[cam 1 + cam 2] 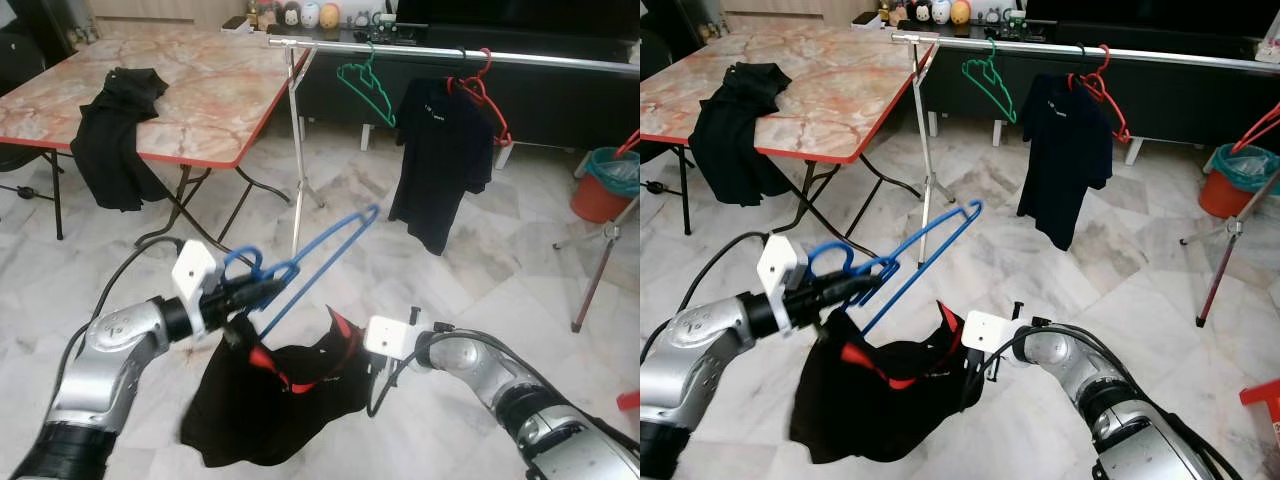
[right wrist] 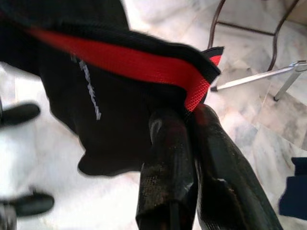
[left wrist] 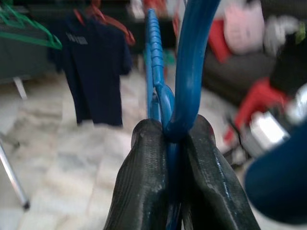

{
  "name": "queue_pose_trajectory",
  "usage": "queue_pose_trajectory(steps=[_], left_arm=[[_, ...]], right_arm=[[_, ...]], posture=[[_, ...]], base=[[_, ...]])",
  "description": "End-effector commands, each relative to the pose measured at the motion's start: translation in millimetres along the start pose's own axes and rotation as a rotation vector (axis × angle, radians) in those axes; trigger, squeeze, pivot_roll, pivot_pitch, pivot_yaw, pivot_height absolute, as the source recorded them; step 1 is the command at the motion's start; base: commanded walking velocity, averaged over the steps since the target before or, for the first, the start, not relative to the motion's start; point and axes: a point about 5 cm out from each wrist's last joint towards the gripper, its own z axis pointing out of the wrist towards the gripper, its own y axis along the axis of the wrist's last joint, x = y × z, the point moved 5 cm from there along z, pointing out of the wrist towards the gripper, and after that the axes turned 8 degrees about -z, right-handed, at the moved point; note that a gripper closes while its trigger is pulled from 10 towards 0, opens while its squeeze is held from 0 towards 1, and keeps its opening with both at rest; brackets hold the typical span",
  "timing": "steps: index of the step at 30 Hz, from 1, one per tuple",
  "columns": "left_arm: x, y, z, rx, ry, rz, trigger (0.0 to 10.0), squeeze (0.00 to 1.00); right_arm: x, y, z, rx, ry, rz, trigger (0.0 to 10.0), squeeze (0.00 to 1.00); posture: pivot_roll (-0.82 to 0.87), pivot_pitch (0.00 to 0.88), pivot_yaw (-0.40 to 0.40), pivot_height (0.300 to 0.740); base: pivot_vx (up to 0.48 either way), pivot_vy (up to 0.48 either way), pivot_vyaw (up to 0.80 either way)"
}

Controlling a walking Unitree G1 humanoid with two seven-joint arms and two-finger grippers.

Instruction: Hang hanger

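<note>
My left gripper is shut on a blue plastic hanger just below its hook; its fingers clamp the blue neck. The hanger's long end points up towards the clothes rail. A black shirt with a red collar hangs from my right gripper and sags between my arms. My right gripper is shut on the red-trimmed collar edge. On the rail hang an empty green hanger and a dark shirt on a dark hanger, beside an empty red hanger.
A marble-topped folding table stands at the left with a black garment draped over its edge. An orange bin and a tripod leg stand at the right. A dark low cabinet runs behind the rail.
</note>
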Motion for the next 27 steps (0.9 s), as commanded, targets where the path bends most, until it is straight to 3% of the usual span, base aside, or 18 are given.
queue_pose_trajectory(steps=[1, 5, 8, 12, 13, 17, 18, 19, 20, 23, 27], left_arm=[[7.5, 9.6, 4.6, -0.081, 0.063, -0.039, 10.0, 0.0], [8.6, 16.1, 21.9, -0.199, 0.137, -0.134, 10.0, 0.0], [9.9, 17.9, 27.6, -0.23, 0.17, -0.16, 10.0, 0.0], [32.4, 20.2, 26.7, -0.258, 0.336, -0.109, 10.0, 0.0], [46.7, 17.3, 20.3, -0.232, 0.426, -0.066, 10.0, 0.0], [57.8, 9.3, 13.1, -0.158, 0.504, 0.033, 10.0, 0.0], [66.3, -5.0, 4.3, -0.07, 0.572, 0.107, 10.0, 0.0], [67.7, -12.7, -0.3, -0.042, 0.59, 0.114, 10.0, 0.0], [67.7, -12.7, -0.3, -0.042, 0.59, 0.114, 10.0, 0.0], [64.8, -29.0, -10.3, -0.001, 0.617, 0.121, 10.0, 0.0], [67.8, -43.3, -28.0, 0.001, 0.718, 0.101, 10.0, 0.0]], right_arm=[[-2.9, 7.3, 1.4, -0.047, -0.028, 0.058, 0.0, 0.0], [2.4, 19.8, 4.7, -0.12, -0.016, 0.095, 0.0, 0.0], [2.0, 26.0, 5.6, -0.157, -0.023, 0.127, 0.0, 0.0], [-4.8, 31.0, 6.0, -0.19, -0.073, 0.185, 0.0, 0.0], [-8.9, 29.0, 5.6, -0.178, -0.106, 0.188, 0.0, 0.0], [-16.3, 25.8, 4.7, -0.162, -0.165, 0.209, 0.0, 0.0], [-27.9, 24.5, 2.2, -0.173, -0.254, 0.292, 0.0, 0.0], [-34.9, 24.0, 0.4, -0.194, -0.308, 0.381, 0.0, 0.0], [-34.9, 24.0, 0.4, -0.194, -0.308, 0.381, 0.0, 0.0], [-50.2, 14.6, -8.5, -0.231, -0.466, 0.584, 0.0, 0.0], [-67.3, -23.1, -34.5, -0.174, -0.775, 0.818, 0.0, 0.0]], posture=[[0.06, 0.068, 0.006, 0.74], [0.06, 0.064, 0.004, 0.74], [0.06, 0.063, 0.005, 0.74], [0.06, 0.059, 0.012, 0.74], [0.06, 0.059, 0.012, 0.74], [0.06, 0.059, 0.014, 0.74], [0.06, 0.059, 0.014, 0.74], [0.06, 0.059, 0.014, 0.74], [0.06, 0.059, 0.014, 0.74], [0.06, 0.064, 0.02, 0.74], [0.06, 0.07, 0.027, 0.74]], base=[[0.0, 0.0, 0.0], [0.0, 0.0, 0.0], [0.0, 0.0, 0.0], [0.0, 0.0, 0.0], [0.0, 0.0, 0.0], [0.0, 0.0, 0.0], [0.0, 0.0, 0.0], [0.0, 0.0, 0.0], [0.0, 0.0, 0.0], [0.0, 0.0, 0.0], [0.0, 0.0, 0.0]])
